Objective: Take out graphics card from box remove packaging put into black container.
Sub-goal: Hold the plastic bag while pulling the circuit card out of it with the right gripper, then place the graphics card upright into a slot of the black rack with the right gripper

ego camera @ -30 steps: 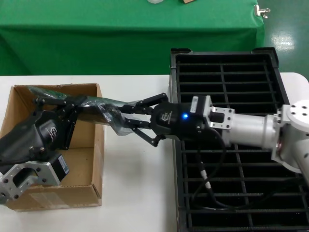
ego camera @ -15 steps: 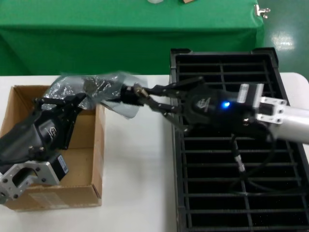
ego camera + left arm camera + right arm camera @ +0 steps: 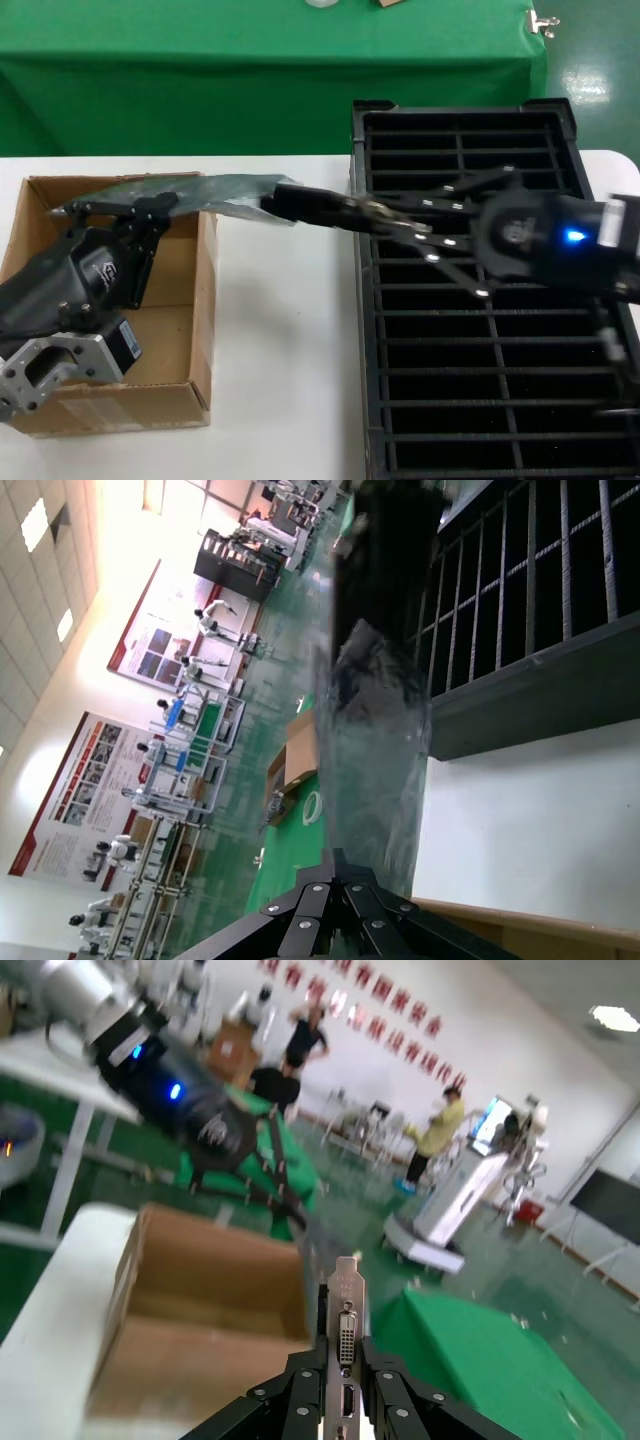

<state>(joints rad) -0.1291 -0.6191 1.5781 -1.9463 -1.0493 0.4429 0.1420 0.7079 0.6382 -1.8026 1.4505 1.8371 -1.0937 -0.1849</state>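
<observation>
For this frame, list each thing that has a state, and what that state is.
graphics card: gripped at its bracket end, partly out of the bag.
packaging: held at one end, stretched above the box wall.
box: open, nothing seen on its visible floor.
black container: visible slots empty.
left gripper: shut on the packaging.
right gripper: shut on the card.

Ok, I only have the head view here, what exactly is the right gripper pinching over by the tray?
Observer: The right wrist view shows the right gripper shut on the graphics card by its silver bracket, with a port facing the camera.
Operator: And the left one?
Observer: In the left wrist view, the left gripper clamps one end of the anti-static bag.
Operator: Is the card out of it?
Observer: Not fully, it seems: its dark end sits in the bag's mouth, near the edge of the black container.
</observation>
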